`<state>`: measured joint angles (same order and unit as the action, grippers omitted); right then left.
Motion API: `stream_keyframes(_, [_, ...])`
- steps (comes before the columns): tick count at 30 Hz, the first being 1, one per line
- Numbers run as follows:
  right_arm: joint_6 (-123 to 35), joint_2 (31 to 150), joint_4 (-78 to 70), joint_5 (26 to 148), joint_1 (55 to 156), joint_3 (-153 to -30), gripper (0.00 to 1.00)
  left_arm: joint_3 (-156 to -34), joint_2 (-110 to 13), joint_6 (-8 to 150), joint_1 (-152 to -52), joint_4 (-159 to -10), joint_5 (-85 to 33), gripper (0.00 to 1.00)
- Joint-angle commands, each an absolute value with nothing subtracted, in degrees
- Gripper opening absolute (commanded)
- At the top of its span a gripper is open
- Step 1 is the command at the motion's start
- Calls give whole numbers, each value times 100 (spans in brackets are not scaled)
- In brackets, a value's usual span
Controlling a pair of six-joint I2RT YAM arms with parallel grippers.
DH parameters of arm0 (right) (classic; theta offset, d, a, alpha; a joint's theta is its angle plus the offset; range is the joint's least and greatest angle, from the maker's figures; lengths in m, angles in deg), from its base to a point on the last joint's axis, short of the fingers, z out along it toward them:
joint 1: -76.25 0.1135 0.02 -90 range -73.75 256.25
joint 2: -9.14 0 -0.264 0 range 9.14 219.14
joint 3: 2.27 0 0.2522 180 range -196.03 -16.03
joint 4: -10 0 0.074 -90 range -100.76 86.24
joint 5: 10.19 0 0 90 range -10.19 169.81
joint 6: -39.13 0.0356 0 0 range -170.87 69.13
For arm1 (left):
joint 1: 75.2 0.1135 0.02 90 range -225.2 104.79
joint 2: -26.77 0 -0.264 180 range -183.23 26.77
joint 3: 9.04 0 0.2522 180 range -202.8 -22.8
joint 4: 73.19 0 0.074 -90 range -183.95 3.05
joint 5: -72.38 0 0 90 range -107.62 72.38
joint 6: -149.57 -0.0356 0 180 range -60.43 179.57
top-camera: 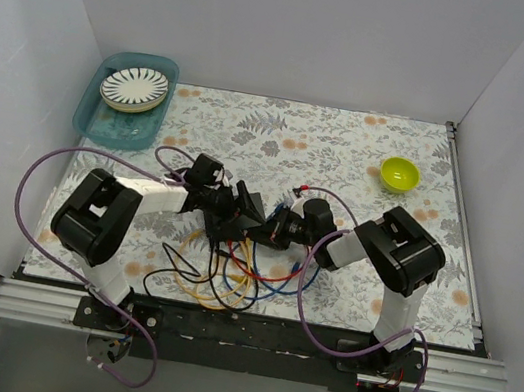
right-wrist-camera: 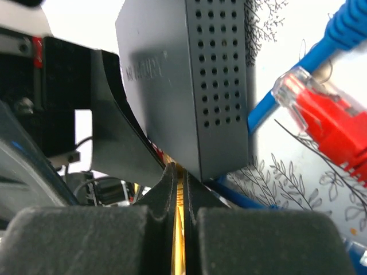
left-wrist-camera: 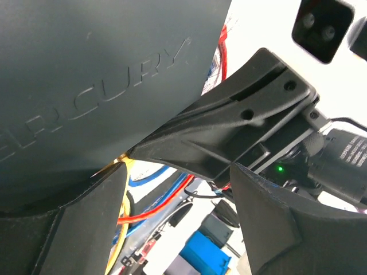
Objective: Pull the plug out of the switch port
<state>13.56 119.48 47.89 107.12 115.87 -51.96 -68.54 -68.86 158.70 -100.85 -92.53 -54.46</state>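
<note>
The switch [top-camera: 243,205] is a matte-black box lying flat between the two grippers at the table's middle. In the left wrist view its lettered face [left-wrist-camera: 86,86] fills the upper left. In the right wrist view its vented side [right-wrist-camera: 218,86] stands just past my fingers. My right gripper [right-wrist-camera: 180,172] is shut on a yellow cable [right-wrist-camera: 180,240] that runs up under the switch's lower edge; its plug is hidden. My left gripper [left-wrist-camera: 179,169] is open, jaws wide apart, with the switch against its left finger [left-wrist-camera: 63,229]. A loose red plug [right-wrist-camera: 327,120] lies to the right.
Yellow, blue, red and black cables [top-camera: 228,271] lie tangled on the floral cloth in front of the grippers. A teal tray [top-camera: 102,122] with a striped plate [top-camera: 134,87] is at the back left. A yellow-green bowl [top-camera: 399,173] is at the back right.
</note>
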Motion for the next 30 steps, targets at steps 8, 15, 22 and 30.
stream_keyframes(8, [777, 11418, 4195, 11190, 11730, -4943, 1, -7395, -7272, 15546, -9780, -9284, -4433, 73])
stream_keyframes(15, [-601, 10205, 1807, 10215, 11712, -5496, 1, -7702, -6833, 15388, -9507, -9248, -4434, 74])
stream_keyframes(22, [-1334, 9668, -367, 8985, 11669, -5779, 1, -7799, -6938, 15458, -9226, -9231, -4451, 74])
stream_keyframes(30, [-1325, 9167, -782, 8622, 11519, -5251, 9, -8037, -7052, 15423, -9085, -9275, -4530, 75])
